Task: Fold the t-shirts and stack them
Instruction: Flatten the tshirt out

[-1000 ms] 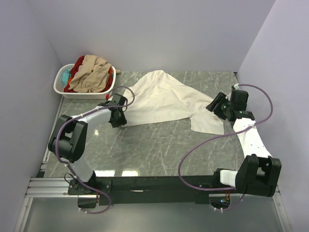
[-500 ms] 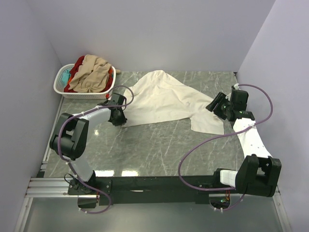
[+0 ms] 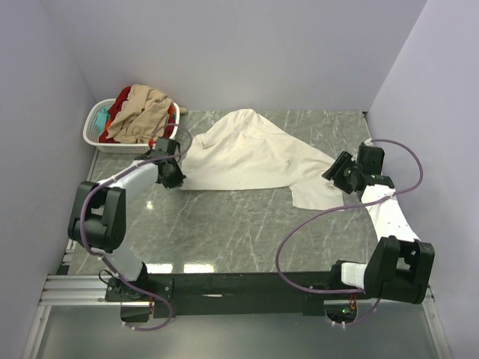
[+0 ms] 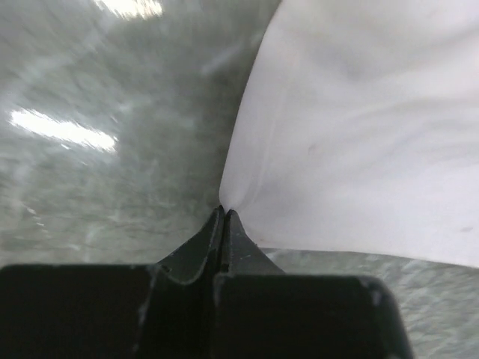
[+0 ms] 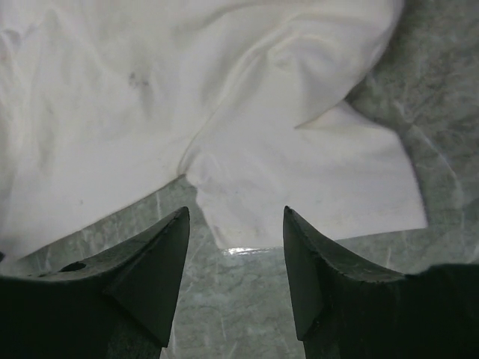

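- large plain cream-white cloth t-shirt [image 3: 251,155] lies open but rumpled over the far half of the table, reaching from left of the middle to near the right edge, with a bunched peak at the far middle
- left gripper [image 3: 174,175] is clenched on the shirt's near-left corner, low to the table; its wrist view shows the fingers [image 4: 213,235] pressed together with cloth fanning out of the pinch
- likely reason: holding that corner to draw the hem taut toward the left edge and flatten it before folding
- right gripper [image 3: 337,170] is released, jaws apart and grasping nothing, hovering over the shirt's flap by the right edge; its wrist view shows the cloth edge just past the fingertips
- likely reason: lining up to take the opposite side so both arms can stretch the shirt
- tan-beige shirt [image 3: 141,114], red shirt [image 3: 120,99] and teal shirt [image 3: 99,117] sit heaped in the white slotted plastic laundry basket [image 3: 91,137] at the far-left corner, not yet folded
- grey-green marbled tabletop [image 3: 239,224] is glossy with lamp glare near the near edge; cloth should slide easily
- plain pale lilac walls [image 3: 247,52] close in the left, far and right sides
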